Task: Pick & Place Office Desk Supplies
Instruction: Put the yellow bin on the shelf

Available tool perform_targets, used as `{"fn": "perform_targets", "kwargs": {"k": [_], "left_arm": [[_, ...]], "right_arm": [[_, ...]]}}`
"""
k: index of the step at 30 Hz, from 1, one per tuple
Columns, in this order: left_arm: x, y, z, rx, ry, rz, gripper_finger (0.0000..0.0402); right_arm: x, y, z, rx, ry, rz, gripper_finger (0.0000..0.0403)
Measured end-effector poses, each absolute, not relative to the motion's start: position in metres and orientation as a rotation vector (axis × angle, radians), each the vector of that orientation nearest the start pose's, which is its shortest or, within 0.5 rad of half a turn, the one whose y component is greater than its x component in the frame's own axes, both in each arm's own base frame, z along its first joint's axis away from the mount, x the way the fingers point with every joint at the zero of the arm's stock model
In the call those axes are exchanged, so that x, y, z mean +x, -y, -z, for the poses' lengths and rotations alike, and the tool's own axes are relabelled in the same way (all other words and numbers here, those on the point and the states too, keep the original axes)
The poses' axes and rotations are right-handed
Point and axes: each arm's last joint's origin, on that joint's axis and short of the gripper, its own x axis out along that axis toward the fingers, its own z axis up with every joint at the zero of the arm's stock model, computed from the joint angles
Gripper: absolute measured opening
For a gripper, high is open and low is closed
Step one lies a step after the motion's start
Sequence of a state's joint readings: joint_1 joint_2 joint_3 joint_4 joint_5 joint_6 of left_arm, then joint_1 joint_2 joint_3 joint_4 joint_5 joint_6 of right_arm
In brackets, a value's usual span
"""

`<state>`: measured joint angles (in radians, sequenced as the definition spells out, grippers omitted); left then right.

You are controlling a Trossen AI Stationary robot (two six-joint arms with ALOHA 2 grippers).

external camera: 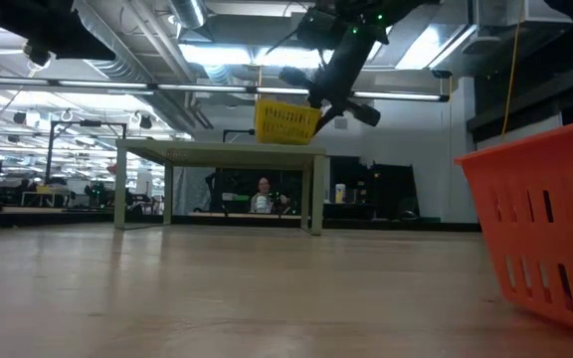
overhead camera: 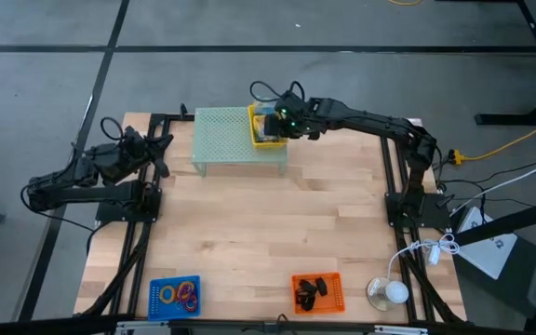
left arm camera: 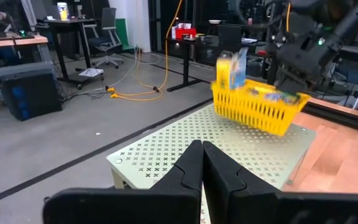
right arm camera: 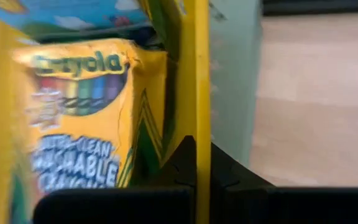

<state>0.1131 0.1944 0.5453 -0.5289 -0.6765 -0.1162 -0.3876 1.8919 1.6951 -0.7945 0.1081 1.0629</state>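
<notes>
Right gripper [overhead camera: 279,121] has its fingers clamped on the rim wall of the yellow basket [overhead camera: 265,127], and the basket is tilted over the pale green mesh riser [overhead camera: 235,138]; low view shows no gap between it and the riser top. Crayon boxes [right arm camera: 82,112] sit inside the basket, right against the fingers on the inner side of the wall. My read: transport step, basket in carry, either being lifted off the riser or about to be set on it — can't tell which.

Next move calls for keeping the grip firm and levelling the basket, since the tilt could let the boxes slide out. Then place it flat.

Left gripper [overhead camera: 161,149] is parked at the far-left of the worktop [overhead camera: 277,233], fingers closed on nothing, pointing toward the riser.

Count:
- yellow basket: 1, held
- crayon boxes: at least 2 visible in it, exact number unclear
- blue basket [overhead camera: 174,296]: 1, near edge, holding rings [overhead camera: 184,294] in purple, orange and yellow; can't count them
- orange basket [overhead camera: 317,293]: 1, near edge, holding black clips [overhead camera: 311,290]; count unclear
- riser: 1

Both near-edge baskets are well apart from either set of fingers.
</notes>
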Motion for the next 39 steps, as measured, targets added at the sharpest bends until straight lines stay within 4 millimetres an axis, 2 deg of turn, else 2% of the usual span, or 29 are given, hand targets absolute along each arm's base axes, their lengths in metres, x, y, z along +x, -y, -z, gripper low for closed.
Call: {"fn": "perform_targets", "kwargs": {"k": [3,8,11,18,23,35,39], "left_arm": [[0.057,-0.025,-0.279,-0.059,-0.129,-0.796,0.0004],[0.057,-0.025,-0.279,-0.059,-0.129,-0.796,0.0004],[0.057,-0.025,-0.279,-0.059,-0.130,-0.796,0.0004],[0.057,-0.025,-0.279,-0.060,-0.130,-0.796,0.0004],[0.057,-0.025,-0.279,-0.062,-0.129,-0.796,0.0004],[0.057,-0.025,-0.279,-0.062,-0.129,-0.795,0.0004],[0.057,-0.025,-0.279,-0.062,-0.129,-0.795,0.0004]], "right_arm": [[0.382,0.160,-0.271,1.097,-0.694,0.957,0.0000],[0.388,0.162,-0.264,1.100,-0.690,0.948,0.0000],[0.389,0.162,-0.268,1.090,-0.699,0.940,0.0000],[0.389,0.163,-0.294,1.063,-0.694,0.936,0.0000],[0.382,0.158,-0.290,1.059,-0.785,1.007,0.0000],[0.380,0.155,-0.290,1.056,-0.787,1.035,0.0001],[0.381,0.155,-0.290,1.053,-0.785,1.037,0.0017]]}}
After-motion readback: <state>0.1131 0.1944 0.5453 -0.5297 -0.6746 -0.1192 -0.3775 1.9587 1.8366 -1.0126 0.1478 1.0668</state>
